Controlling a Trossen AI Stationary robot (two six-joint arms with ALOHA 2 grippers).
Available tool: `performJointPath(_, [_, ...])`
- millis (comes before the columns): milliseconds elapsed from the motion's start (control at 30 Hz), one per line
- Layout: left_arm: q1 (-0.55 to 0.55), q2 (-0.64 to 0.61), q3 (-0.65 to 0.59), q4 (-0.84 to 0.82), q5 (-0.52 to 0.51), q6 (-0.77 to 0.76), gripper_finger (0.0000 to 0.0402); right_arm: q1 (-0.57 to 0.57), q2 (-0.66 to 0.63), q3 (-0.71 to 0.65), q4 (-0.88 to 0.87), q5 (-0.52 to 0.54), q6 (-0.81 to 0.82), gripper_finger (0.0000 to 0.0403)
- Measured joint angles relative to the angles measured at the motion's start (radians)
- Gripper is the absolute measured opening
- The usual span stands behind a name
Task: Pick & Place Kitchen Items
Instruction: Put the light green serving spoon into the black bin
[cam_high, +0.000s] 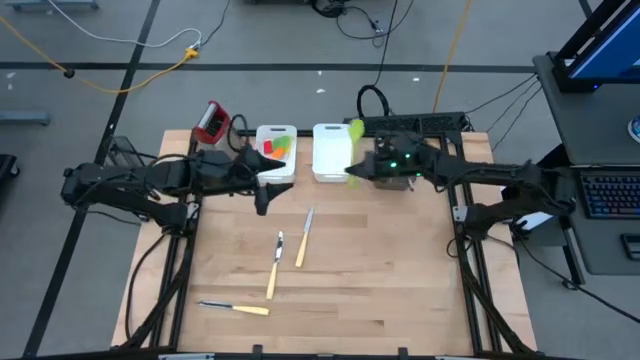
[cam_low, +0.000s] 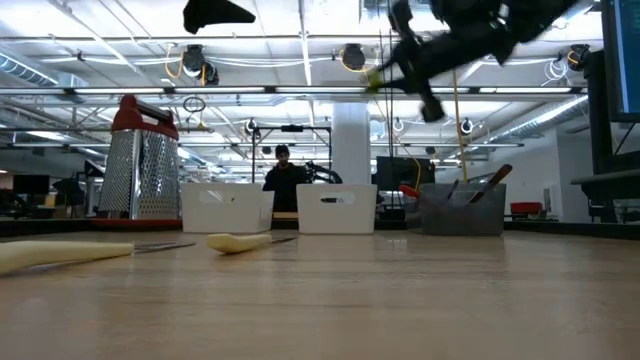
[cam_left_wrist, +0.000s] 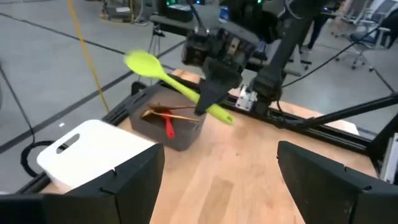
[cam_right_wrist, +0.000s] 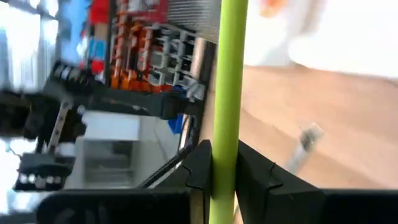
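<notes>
My right gripper is shut on a long green spoon and holds it in the air just left of a dark bin that has a red and a wooden utensil in it. In the high view the spoon's bowl points toward the far edge. My left gripper stands open with nothing between its fingers, above the table just in front of two white bins. The left white bin holds small red, green and orange utensils. Three cream-handled knives lie flat on the table. My right gripper pinches the green spoon's handle between its two fingers, nearer the handle's free end than the bowl. The fingers lie across the handle, coming from the table's right side. The spoon is lifted clear and tilted, with its bowl higher than its short free end.
A steel box grater with a red top stands at the far left, beside the white bins. The knives lie in the table's middle and near left. Bare wood spreads on the near right. A person shows in the room beyond.
</notes>
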Motion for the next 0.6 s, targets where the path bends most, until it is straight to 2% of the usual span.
performJointPath(167, [-0.007,-0.066,-0.083,0.022,-0.017,-0.024,0.0319,-0.158,-0.104,-0.212,0.146,-0.17,0.265,0.0036])
performJointPath(300, [-0.026,-0.1,-0.154,0.096,-0.027,-0.02,0.0315,-0.271,-0.169,-0.353,0.289,-0.237,0.486,0.0036])
performJointPath(433, [-0.032,-0.115,-0.213,0.168,-0.042,-0.035,0.0311,-0.373,-0.197,-0.423,0.401,-0.279,0.631,0.0036])
performJointPath(600, [-0.032,-0.114,-0.263,0.218,-0.042,-0.059,0.031,-0.482,-0.193,-0.432,0.415,-0.395,0.742,0.0036])
